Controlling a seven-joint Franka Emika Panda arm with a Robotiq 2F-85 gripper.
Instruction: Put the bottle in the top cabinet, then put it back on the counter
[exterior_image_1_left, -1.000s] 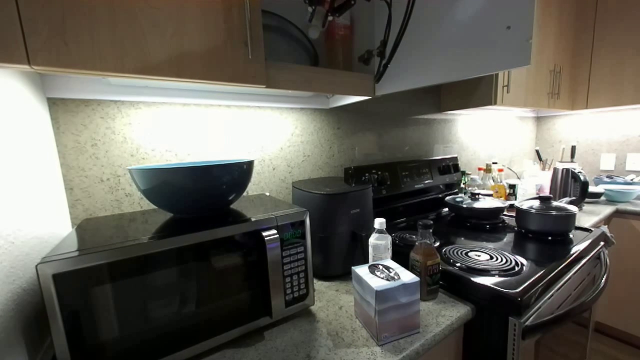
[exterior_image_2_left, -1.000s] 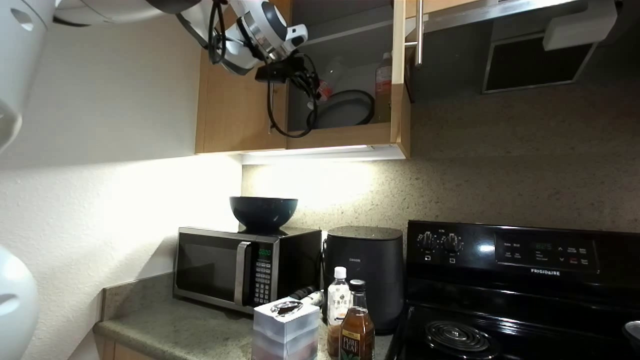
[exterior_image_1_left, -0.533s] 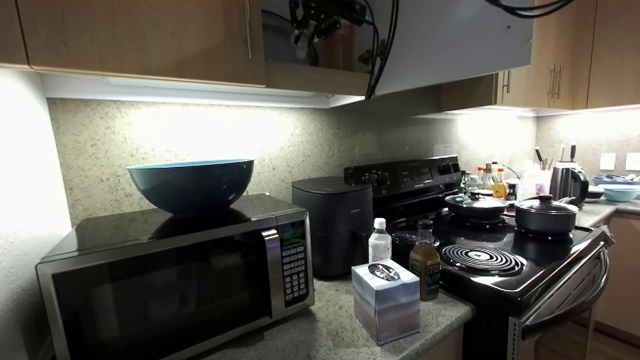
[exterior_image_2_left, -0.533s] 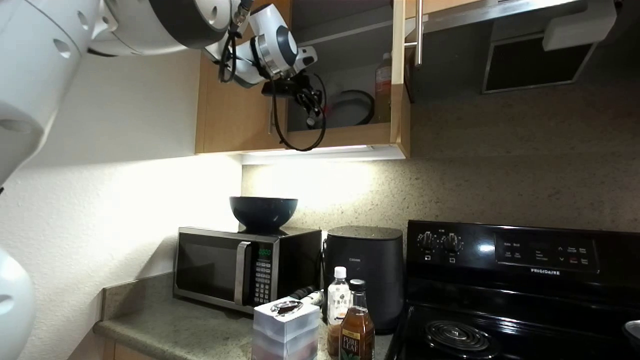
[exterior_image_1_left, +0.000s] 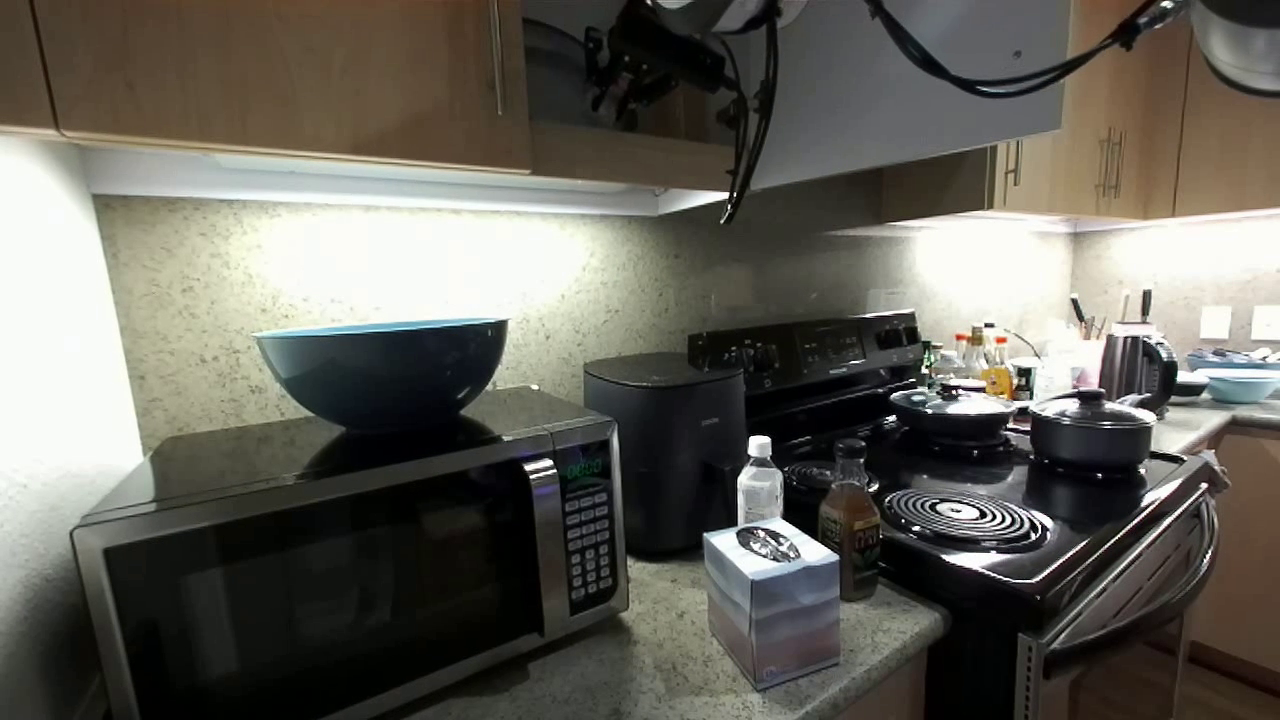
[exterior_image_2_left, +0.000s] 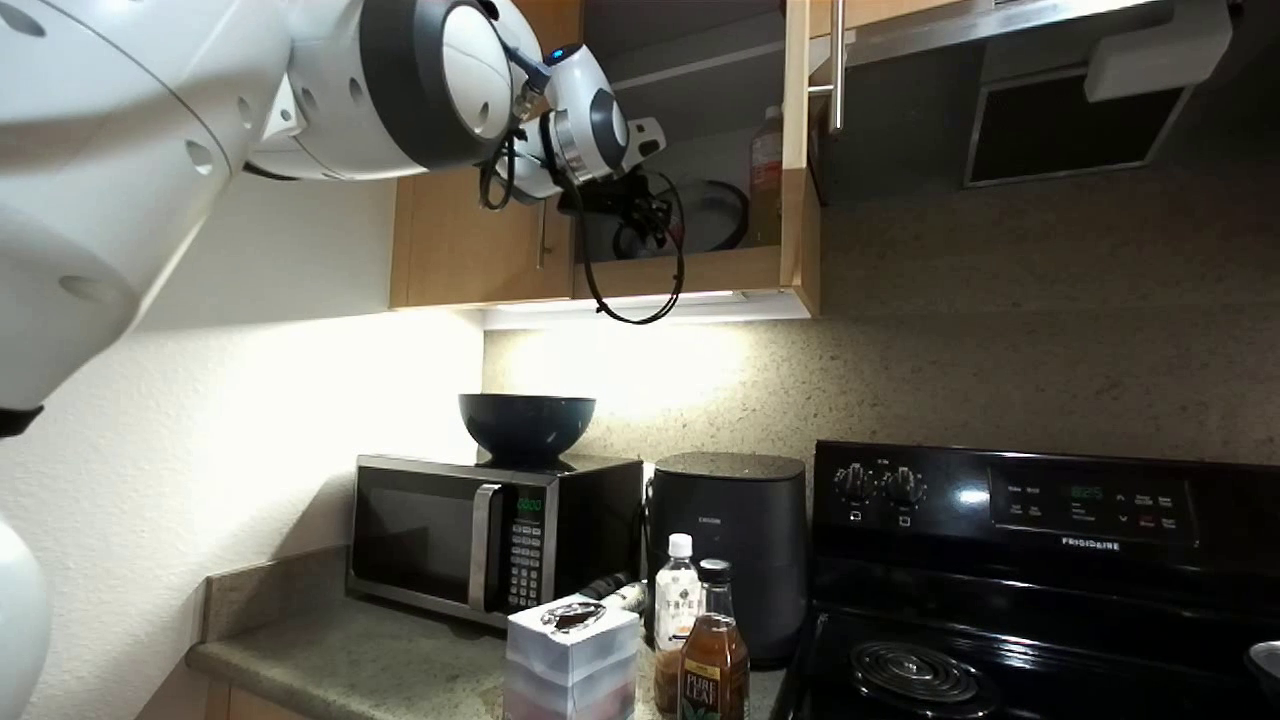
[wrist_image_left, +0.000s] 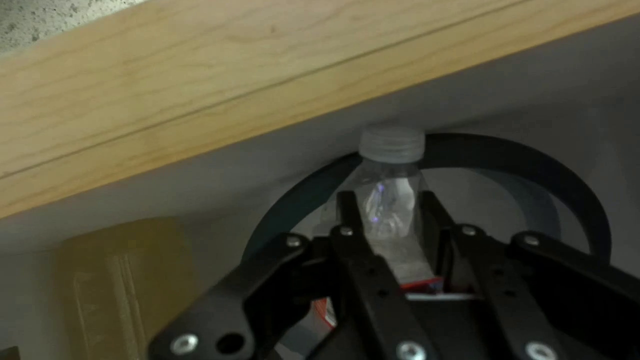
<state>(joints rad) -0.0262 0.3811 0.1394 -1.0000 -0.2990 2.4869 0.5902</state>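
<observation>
Black two-fingered hand (wrist_image_left: 388, 201), only narrowly spread; it grips a small, clear, red-banded plastic bottle (wrist_image_left: 392, 215) below the pale cap (wrist_image_left: 392, 144), at a light-brown wooden cabinet (exterior_image_2_left: 700, 271).

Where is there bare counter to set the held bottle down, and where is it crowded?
Bare counter lies in front of the microwave, bordered by the tissue box and the counter's front edge. It is crowded near the stove: that box, the white-capped bottle and the brown Pure Leaf bottle stand close together before the air fryer.
</observation>
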